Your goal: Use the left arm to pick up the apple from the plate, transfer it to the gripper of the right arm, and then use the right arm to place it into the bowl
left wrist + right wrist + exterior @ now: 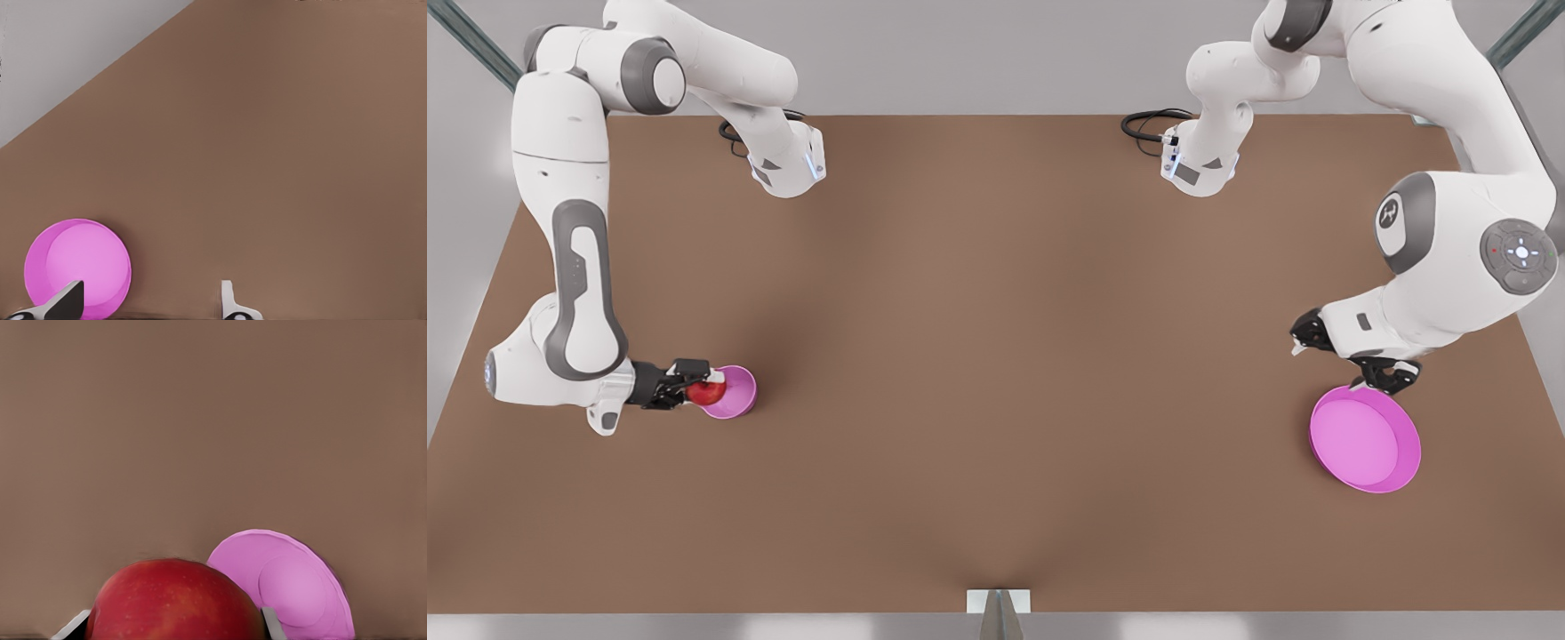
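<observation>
Right jaws (690,390): I am clenching them on the apple (706,389), one finger (273,623) on each side of the fruit; in the front view they are reaching in from that view's left, low over the surface (996,356).
Apple: it is sitting between my right fingers, at the near rim of the bowl (732,392) and overlapping that rim in the front view; I cannot tell whether it is touching the bowl. In the right wrist view the apple (175,601) is showing red with faint pale speckles, with the bowl (293,585) just beyond it.
Bowl: it is standing on the surface at the front view's left, small and deep, magenta-pink, its hollow holding nothing.
Left jaws (1356,373): I am keeping them released, the two fingertips (230,303) standing well apart with nothing between them; in the front view they are hanging just beside the far rim of the plate (1366,440).
Plate: it is lying on the surface at the front view's right, wide and shallow, well apart from the bowl; in the left wrist view the plate (79,267) is showing pink beside one of my fingertips.
Surface: it is plain brown.
</observation>
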